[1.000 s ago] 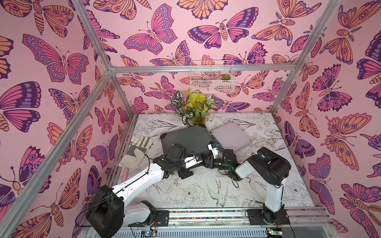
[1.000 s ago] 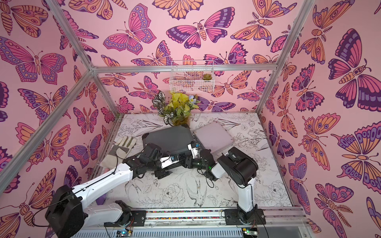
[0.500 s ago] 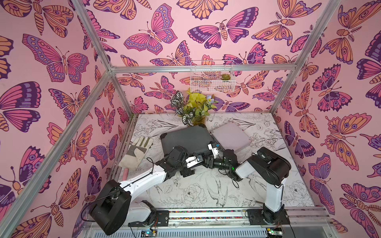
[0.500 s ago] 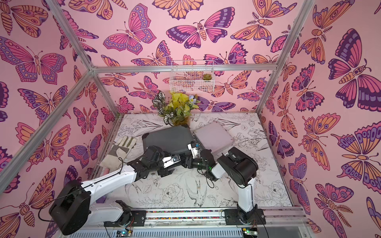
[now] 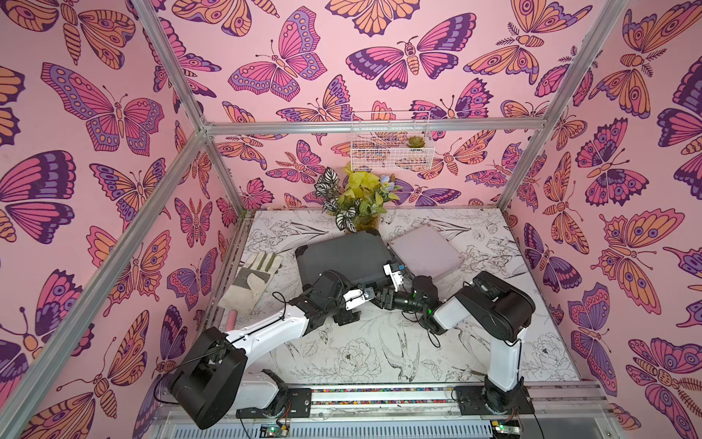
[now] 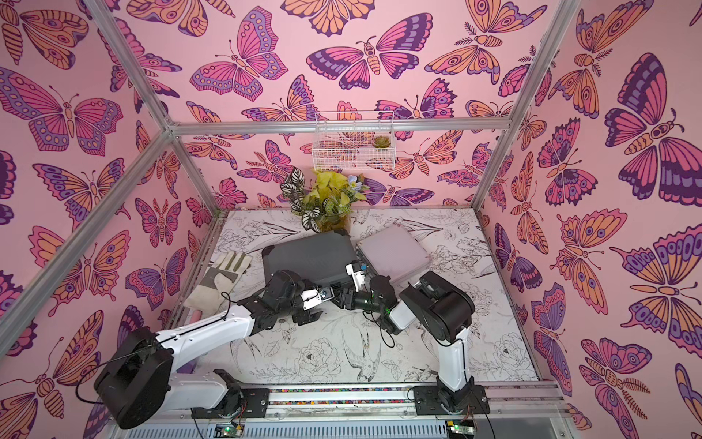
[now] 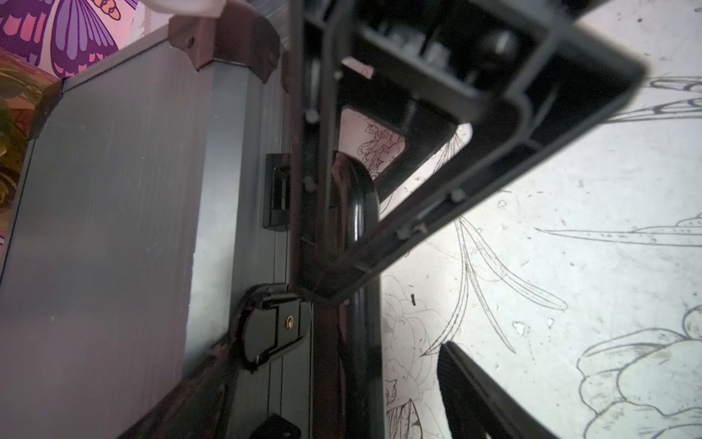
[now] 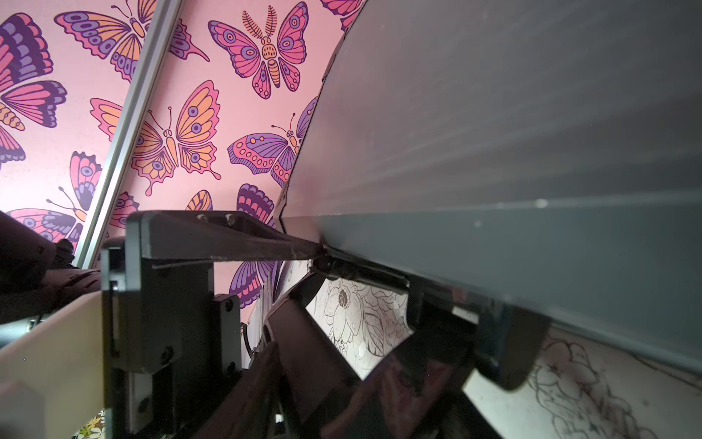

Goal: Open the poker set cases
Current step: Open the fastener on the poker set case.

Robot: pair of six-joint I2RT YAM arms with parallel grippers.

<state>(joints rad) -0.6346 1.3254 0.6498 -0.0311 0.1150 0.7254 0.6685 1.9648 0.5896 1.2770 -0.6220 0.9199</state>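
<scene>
Our left arm [image 5: 266, 334] lies long and low over the tabletop [image 5: 380, 353]. It reaches from the front left up to the near edge of the dark grey case [image 5: 342, 254]. The left pincer [image 5: 359, 300] looks wide, with nothing in it.

Our right arm [image 5: 497, 304] is bent like an elbow and reaches sideways to the same edge, so the two pincers almost meet. The right pincer [image 5: 378, 294] is about half apart. Its top finger [image 8: 247, 239] touches the front edge of the case, near the shiny black handle [image 7: 357, 213]. We cannot tell if it squeezes anything.

The grey case is ribbed, with black corners and a black latch [image 7: 273, 330]. Its lid is down. It lies mid-tabletop, in front of the plant [image 5: 361, 205]. The small silvery-pink case [image 5: 425, 252] lies shut just beside it, on the right.
</scene>
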